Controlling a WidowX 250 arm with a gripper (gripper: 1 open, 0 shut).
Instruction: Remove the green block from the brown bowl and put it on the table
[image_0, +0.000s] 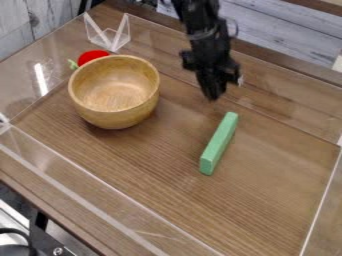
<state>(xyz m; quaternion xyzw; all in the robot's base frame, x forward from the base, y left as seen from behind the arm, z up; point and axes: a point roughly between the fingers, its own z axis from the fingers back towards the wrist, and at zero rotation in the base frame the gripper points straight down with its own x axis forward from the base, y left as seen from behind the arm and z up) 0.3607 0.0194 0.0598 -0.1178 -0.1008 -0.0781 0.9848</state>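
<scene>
Red round object (91, 58) mostly hidden behind the brown bowl (115, 91); only its top shows. Arm cut off at the top edge of the view. A clear folded plastic piece (107, 33) at the back is hard to make out. End effector (213, 91), black, points down with fingers drawn together, nothing between them. Green block (219, 142) lies flat on the worktop (147, 185), right of the bowl, apart from it, just below and right of the end effector, not touching.
</scene>
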